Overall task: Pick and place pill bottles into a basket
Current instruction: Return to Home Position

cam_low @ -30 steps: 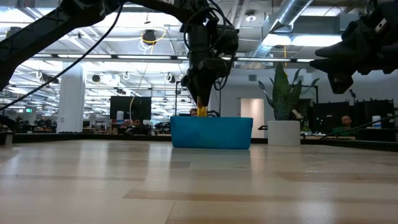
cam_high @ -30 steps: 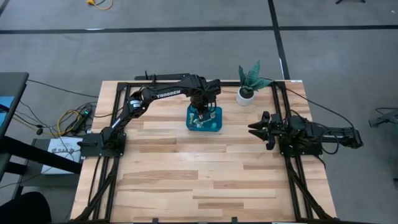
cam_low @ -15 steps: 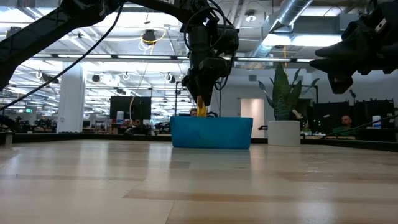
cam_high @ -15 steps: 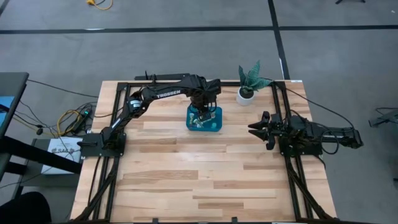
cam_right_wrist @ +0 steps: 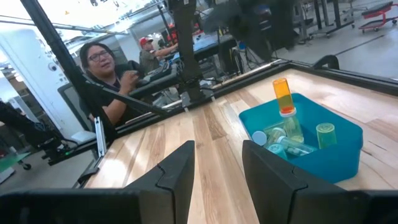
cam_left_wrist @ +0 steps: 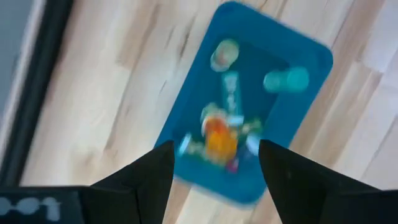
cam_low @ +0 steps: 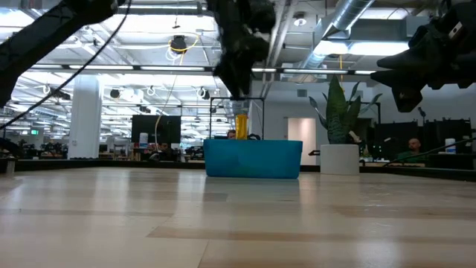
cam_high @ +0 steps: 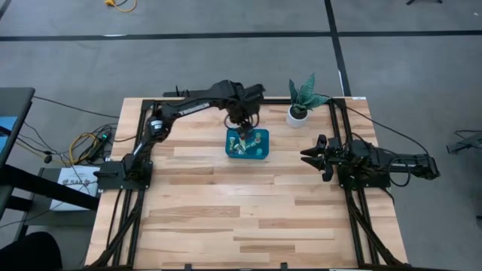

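Note:
The teal-blue basket [cam_high: 260, 153] stands on the table's far middle and holds several pill bottles. An orange bottle [cam_right_wrist: 282, 95] stands upright among the others, which include a green one [cam_right_wrist: 325, 134] and pale ones [cam_right_wrist: 283, 140]. It also shows in the low view [cam_low: 240, 123] and in the left wrist view [cam_left_wrist: 217, 138]. My left gripper [cam_high: 242, 123] hangs open and empty above the basket [cam_left_wrist: 186, 106], clear of the orange bottle [cam_low: 236, 88]. My right gripper [cam_high: 305, 156] waits open and empty, raised at the table's right side.
A white pot with a green plant [cam_high: 298, 114] stands just right of the basket at the far edge. Black frame rails run along the table's left, right and far edges. People sit beyond the table in the right wrist view [cam_right_wrist: 102, 62]. Bare wood lies nearer than the basket.
My left gripper has risen from the basket and drawn a little toward the table's far edge. The orange bottle, which was between its fingertips, has stayed behind and stands upright in the basket. My right arm has kept still.

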